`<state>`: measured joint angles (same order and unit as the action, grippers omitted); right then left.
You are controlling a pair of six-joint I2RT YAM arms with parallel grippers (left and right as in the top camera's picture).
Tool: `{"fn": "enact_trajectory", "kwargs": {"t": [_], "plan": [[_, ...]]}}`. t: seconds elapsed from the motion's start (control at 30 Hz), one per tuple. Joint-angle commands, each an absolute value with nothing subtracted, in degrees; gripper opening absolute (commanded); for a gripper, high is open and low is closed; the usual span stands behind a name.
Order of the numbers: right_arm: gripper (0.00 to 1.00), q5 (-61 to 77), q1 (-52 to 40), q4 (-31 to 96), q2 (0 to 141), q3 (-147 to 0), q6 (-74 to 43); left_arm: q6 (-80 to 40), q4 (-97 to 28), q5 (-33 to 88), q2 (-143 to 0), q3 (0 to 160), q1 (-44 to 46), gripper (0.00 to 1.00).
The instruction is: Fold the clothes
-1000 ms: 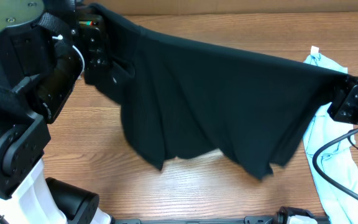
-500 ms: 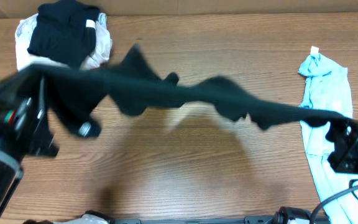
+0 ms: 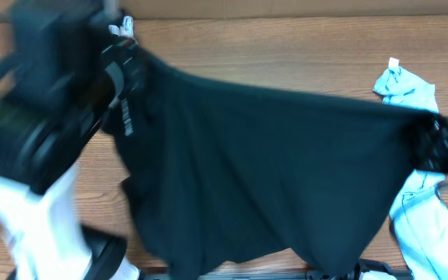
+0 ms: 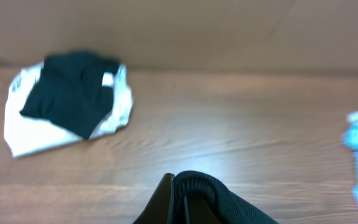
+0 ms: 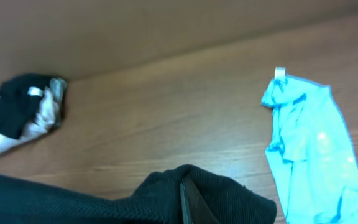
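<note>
Shirt (image 3: 271, 171), black, stretched wide above counter (image 3: 286, 54), top edge clamped in left pincer (image 4: 174, 193) and right pincer (image 5: 186, 193), presumably for laying flat before folding.

Garments: four. One large black shirt (image 3: 271, 171), one light blue garment (image 5: 309, 143), one folded black garment (image 4: 73, 93), one cream garment (image 4: 30, 134). Tools: two, left tool (image 4: 174, 198), right tool (image 5: 186, 194). Counter (image 4: 229, 143): one.

Left arm (image 3: 45, 101): bulky black housings, white lower link (image 3: 43, 222)
</note>
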<state>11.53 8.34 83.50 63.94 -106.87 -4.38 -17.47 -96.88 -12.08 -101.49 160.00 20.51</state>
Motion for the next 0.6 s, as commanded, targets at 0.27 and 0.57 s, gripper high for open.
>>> {"fn": "enact_trajectory", "kwargs": {"t": [0.27,0.57], "plan": [[0.04,10.59,8.71,59.51,97.43,-93.01,-4.05,-11.03,-81.91,-20.08,-133.51,157.93,19.88,0.04],[0.07,10.11,8.71,33.08,116.71,-93.01,-4.71,-10.26,-55.0,-18.98,-147.33,157.93,19.88,0.26]]}}
